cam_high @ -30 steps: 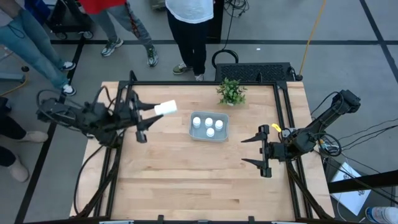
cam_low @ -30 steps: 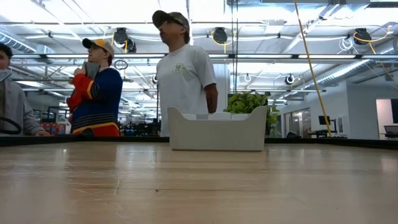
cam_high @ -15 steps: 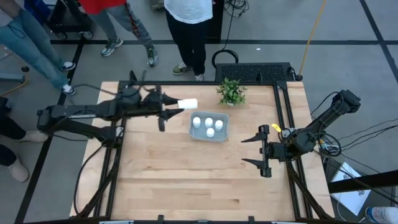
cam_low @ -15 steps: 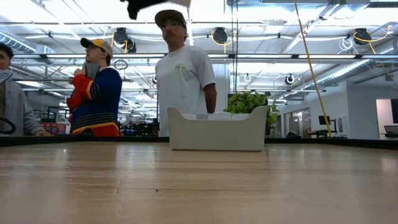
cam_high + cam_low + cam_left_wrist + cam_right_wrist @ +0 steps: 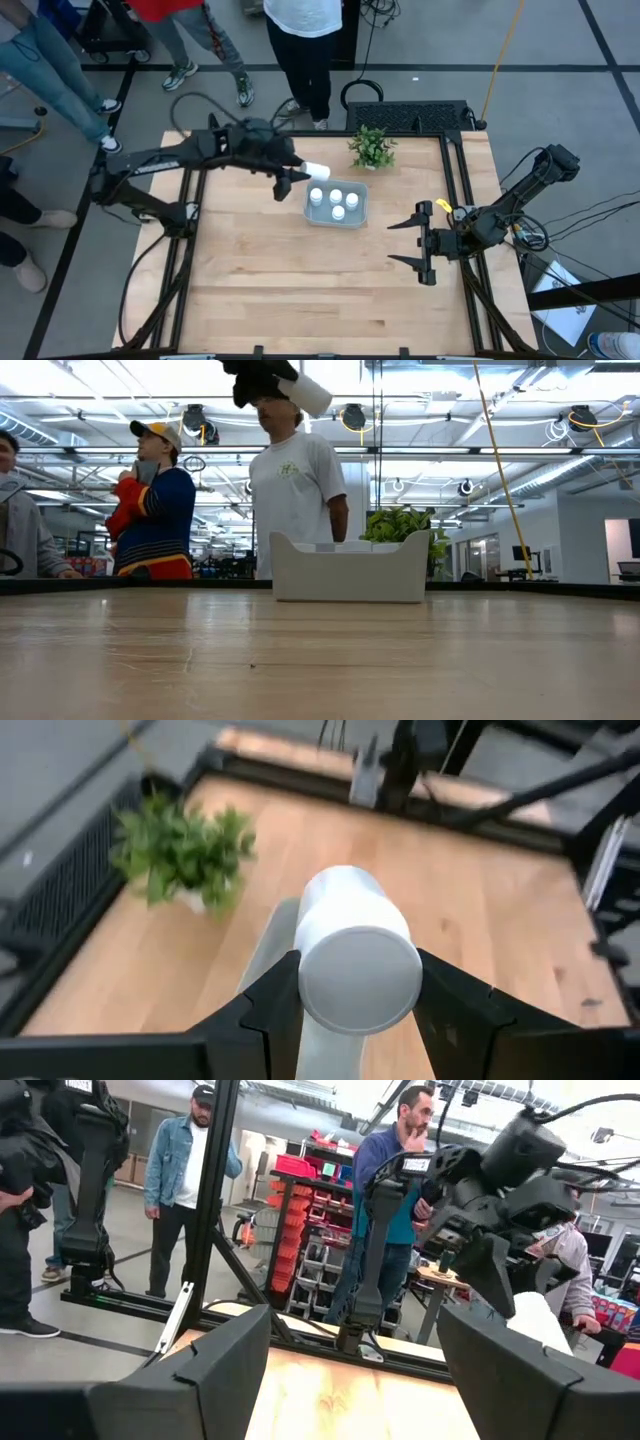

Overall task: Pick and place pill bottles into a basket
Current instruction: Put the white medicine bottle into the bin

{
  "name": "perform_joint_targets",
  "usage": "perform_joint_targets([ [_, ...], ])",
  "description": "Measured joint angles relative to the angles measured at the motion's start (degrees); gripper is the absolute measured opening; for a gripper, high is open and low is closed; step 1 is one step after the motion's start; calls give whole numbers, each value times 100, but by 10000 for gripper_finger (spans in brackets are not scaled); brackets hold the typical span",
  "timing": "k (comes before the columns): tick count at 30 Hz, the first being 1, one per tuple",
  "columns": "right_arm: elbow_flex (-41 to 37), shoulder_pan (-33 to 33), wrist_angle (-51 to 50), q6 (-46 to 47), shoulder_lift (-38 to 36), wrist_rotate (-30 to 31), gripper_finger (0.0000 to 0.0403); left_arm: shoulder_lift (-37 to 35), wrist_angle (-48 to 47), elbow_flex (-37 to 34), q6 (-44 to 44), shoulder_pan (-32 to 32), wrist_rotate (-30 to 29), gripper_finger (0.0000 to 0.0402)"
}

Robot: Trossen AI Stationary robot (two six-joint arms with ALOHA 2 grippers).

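My left gripper [image 5: 297, 173] is shut on a white pill bottle [image 5: 316, 170], high over the far-left rim of the basket [image 5: 362, 212]. The basket is a pale grey-blue bin near the table's middle with several white bottles [image 5: 336, 196] standing in it. In the low view the bottle [image 5: 306, 393] sticks out of the gripper [image 5: 262, 374] above the basket [image 5: 348, 570]. My right gripper [image 5: 405, 242] is open and empty near the table's right edge. My left gripper pinches the bottle's round sides [image 5: 300, 982] between its two fingers [image 5: 268, 1010], at the end nearer the wrist. The bottle lies along the fingers and sticks out past them. It is lifted clear, and its free end [image 5: 316, 398] slants down toward the basket.
A small green potted plant [image 5: 372, 148] stands just beyond the basket at the far edge. People stand behind the table's far edge [image 5: 292, 490]. Bare wood lies toward the near edge [image 5: 300, 290]. Black frame rails run along the table's sides [image 5: 455, 180].
My left gripper has carried the bottle from the table's left side toward the basket, swinging toward the far edge and then right. It has come into the low view from above, and the bottle now tips downward over the basket's left end.
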Motion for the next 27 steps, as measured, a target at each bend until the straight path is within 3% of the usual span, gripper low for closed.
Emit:
perform_joint_targets([
  [14, 1, 1, 1, 13, 0, 4, 283, 1836, -1998, 1341, -60, -66, 43, 165],
  [27, 0, 1, -45, 15, 0, 2, 283, 2604, -2404, 1482, 484, -504, -188, 165],
])
